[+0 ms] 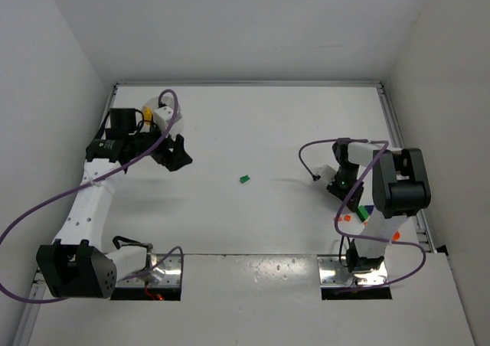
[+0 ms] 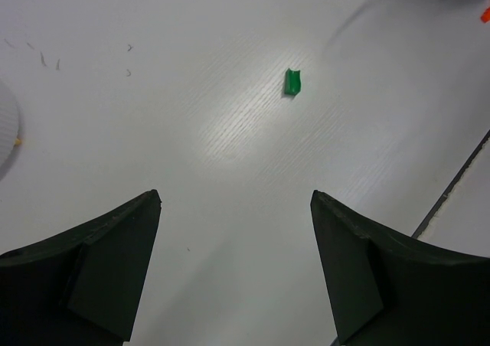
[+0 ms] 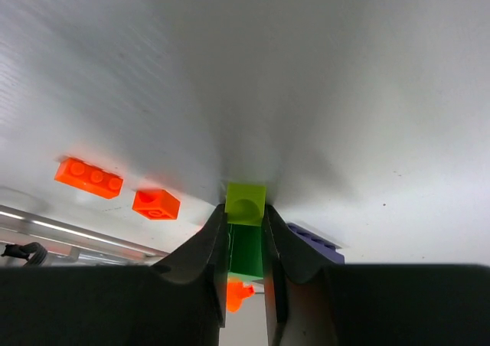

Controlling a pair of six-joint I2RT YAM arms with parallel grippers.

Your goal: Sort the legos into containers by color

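Clenching lime-green lego (image 3: 245,200), right pincer (image 3: 245,217): grip visible in right wrist view; left pincer (image 2: 236,202) spread wide.

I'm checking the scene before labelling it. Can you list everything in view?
loose green lego: one, green, centre, between the arms.
gripped green lego: one, green, in the right gripper.
orange legos: three, orange, lying near that gripper.
blue lego: one, blue, beside that gripper.
white dish: one, white, only its edge shows, left wrist view.
table: one, white.
left gripper: one, black, open, empty above the table.
right gripper: one, black, closed on the gripped green lego.
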